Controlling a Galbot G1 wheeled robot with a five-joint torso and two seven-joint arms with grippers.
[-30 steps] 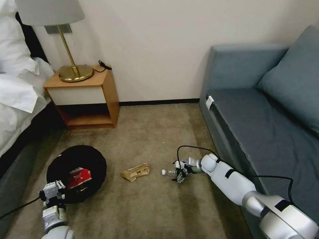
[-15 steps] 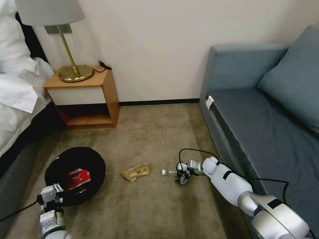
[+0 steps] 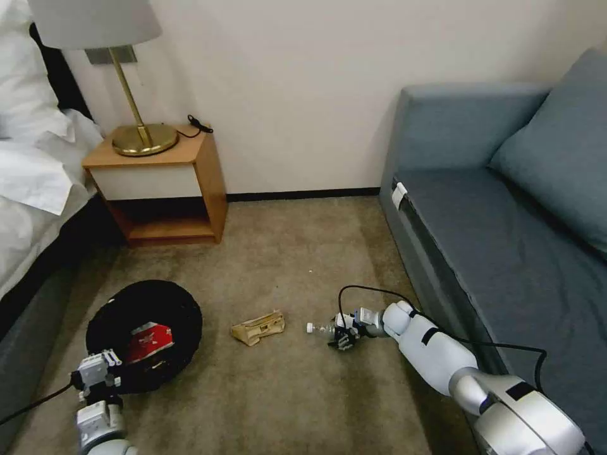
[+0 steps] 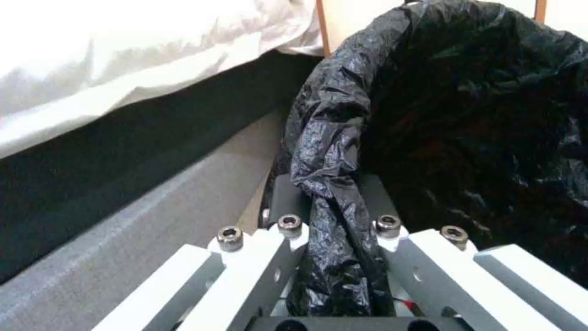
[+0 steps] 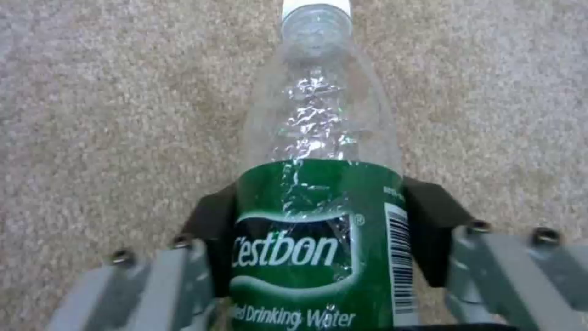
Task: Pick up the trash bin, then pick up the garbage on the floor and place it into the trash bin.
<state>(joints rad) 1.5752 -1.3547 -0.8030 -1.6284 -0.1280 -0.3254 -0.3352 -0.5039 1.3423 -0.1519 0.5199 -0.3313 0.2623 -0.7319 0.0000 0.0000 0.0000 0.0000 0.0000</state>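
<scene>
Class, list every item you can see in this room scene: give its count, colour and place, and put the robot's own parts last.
Round black-lined trash bin: one, floor beside bed.
Red snack bag: one, inside bin.
Crumpled tan paper wrapper: one, carpet centre.
Clear green-labelled bottle: one, on carpet.
Wooden nightstand: one, by wall.
Brass lamp: one, on nightstand.
Grey-blue sofa: one, right.
White-sheeted bed: one, left.
Left pincer: shut on bin's rim.
Right pincer: around bottle.

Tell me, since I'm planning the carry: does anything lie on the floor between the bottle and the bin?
Yes. The tan wrapper lies on the carpet between the bottle, gripped by the right gripper, and the bin, held by the left gripper.
</scene>
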